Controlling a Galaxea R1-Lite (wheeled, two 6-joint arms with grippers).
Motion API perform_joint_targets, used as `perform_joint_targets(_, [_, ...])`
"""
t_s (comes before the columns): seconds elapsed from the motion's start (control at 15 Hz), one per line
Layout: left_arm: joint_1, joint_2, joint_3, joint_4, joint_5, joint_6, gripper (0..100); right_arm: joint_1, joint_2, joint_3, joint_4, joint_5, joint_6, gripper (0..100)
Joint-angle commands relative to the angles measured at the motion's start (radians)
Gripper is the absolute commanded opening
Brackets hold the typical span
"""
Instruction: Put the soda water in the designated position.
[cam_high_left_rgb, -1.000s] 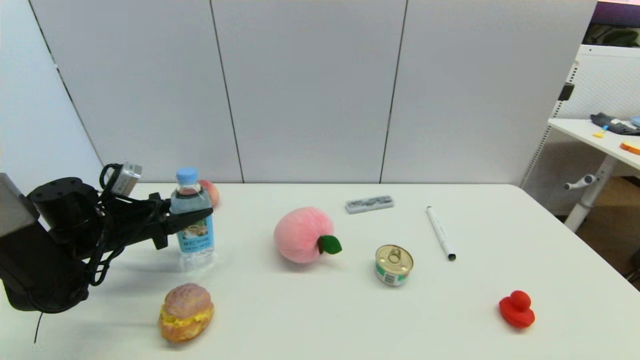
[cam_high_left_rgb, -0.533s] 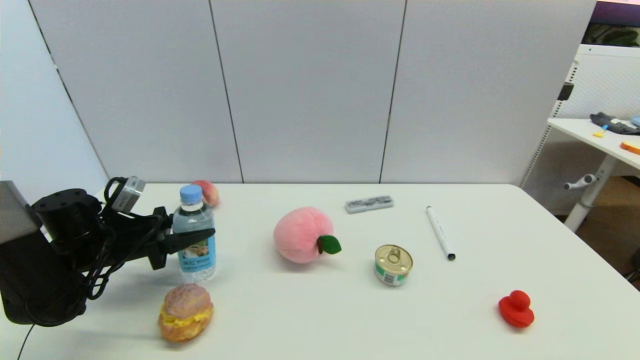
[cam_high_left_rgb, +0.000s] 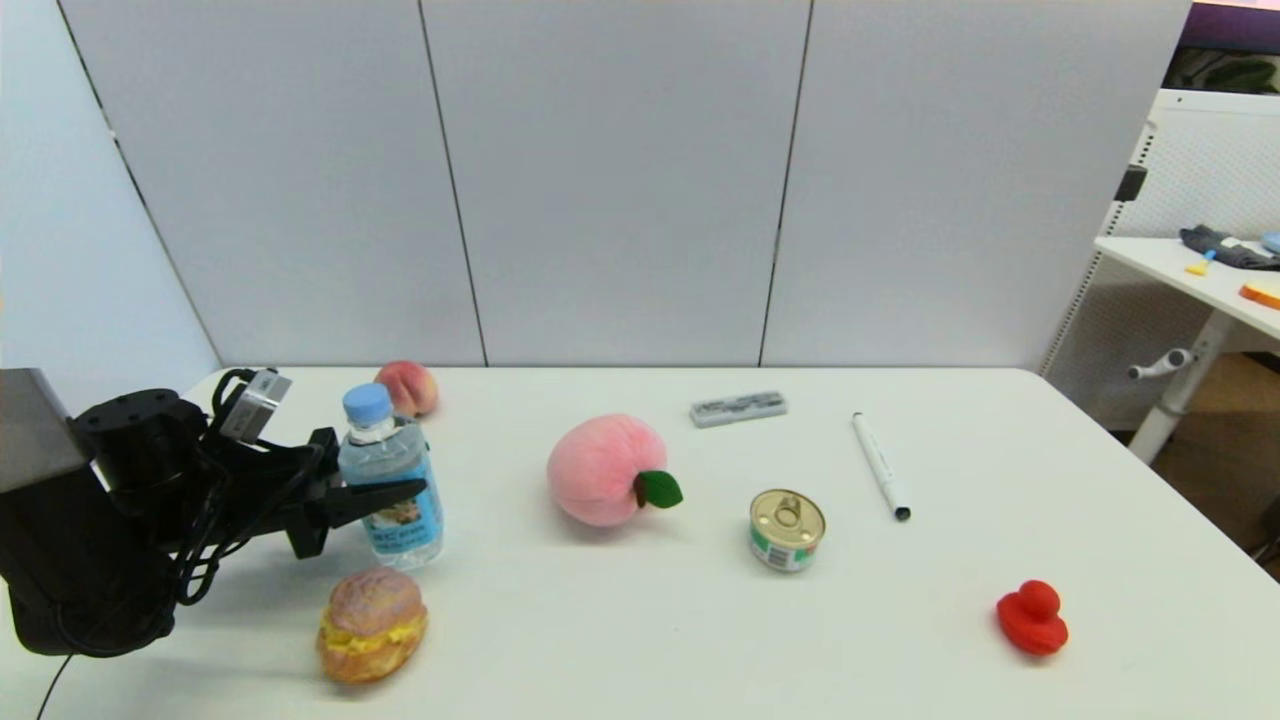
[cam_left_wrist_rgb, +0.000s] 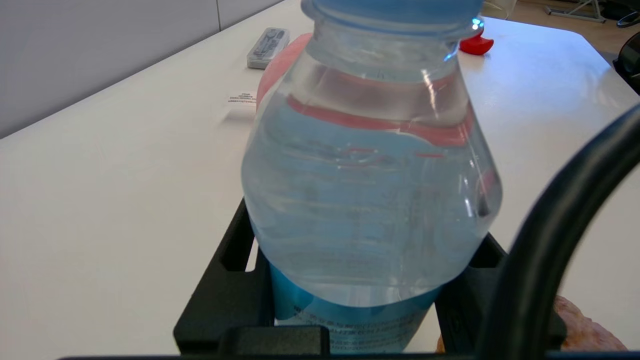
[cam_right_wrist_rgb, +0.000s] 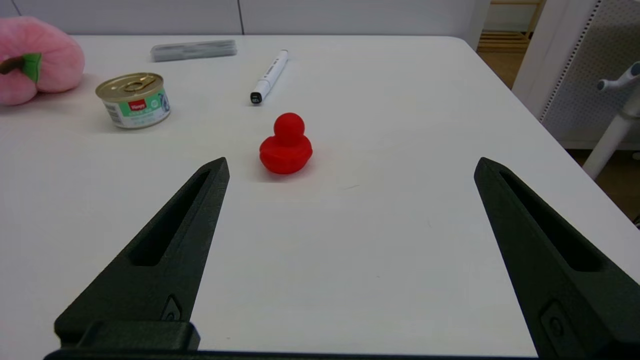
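Note:
The soda water (cam_high_left_rgb: 390, 480) is a clear bottle with a light-blue cap and blue label, at the table's left side. It tilts, cap leaning left, base close to the tabletop just behind the bun. My left gripper (cam_high_left_rgb: 405, 488) reaches in from the left and is shut on the bottle's middle. In the left wrist view the soda water (cam_left_wrist_rgb: 370, 190) fills the picture between the black fingers (cam_left_wrist_rgb: 225, 280) of my left gripper (cam_left_wrist_rgb: 365, 225). My right gripper (cam_right_wrist_rgb: 350, 162) hangs open over the table's right part, holding nothing, and is out of the head view.
A cream-filled bun (cam_high_left_rgb: 372, 625) lies just in front of the bottle. A small peach (cam_high_left_rgb: 408, 388) sits behind it. Further right are a pink plush peach (cam_high_left_rgb: 605, 470), a gold-topped can (cam_high_left_rgb: 787, 528), a grey case (cam_high_left_rgb: 738, 408), a white marker (cam_high_left_rgb: 881, 465) and a red duck (cam_high_left_rgb: 1033, 618).
My left gripper has carried the bottle down and toward the table's front edge. The bottle stood upright before and now tilts. The small peach behind it has come further into view.

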Motion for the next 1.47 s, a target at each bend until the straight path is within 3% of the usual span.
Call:
perform_joint_targets(0.07, [0.003,0.015,-0.019,-0.069,-0.008,0.000,0,0.000,0.001,0.000,0.000,0.000,0.000,100])
perform_joint_targets(0.73, [0.003,0.015,-0.042,-0.069,-0.008,-0.001,0,0.000,0.001,0.000,0.000,0.000,0.000,100])
perform_joint_targets(0.8, [0.003,0.015,-0.044,-0.069,-0.008,-0.001,100,0.000,0.001,0.000,0.000,0.000,0.000,100])
perform_joint_targets(1.27, [0.003,-0.035,-0.047,-0.069,-0.008,-0.013,100,0.000,0.001,0.000,0.000,0.000,0.000,100])
perform_joint_targets(1.47, [0.003,-0.199,-0.046,-0.069,-0.007,-0.162,100,0.000,0.001,0.000,0.000,0.000,0.000,100])
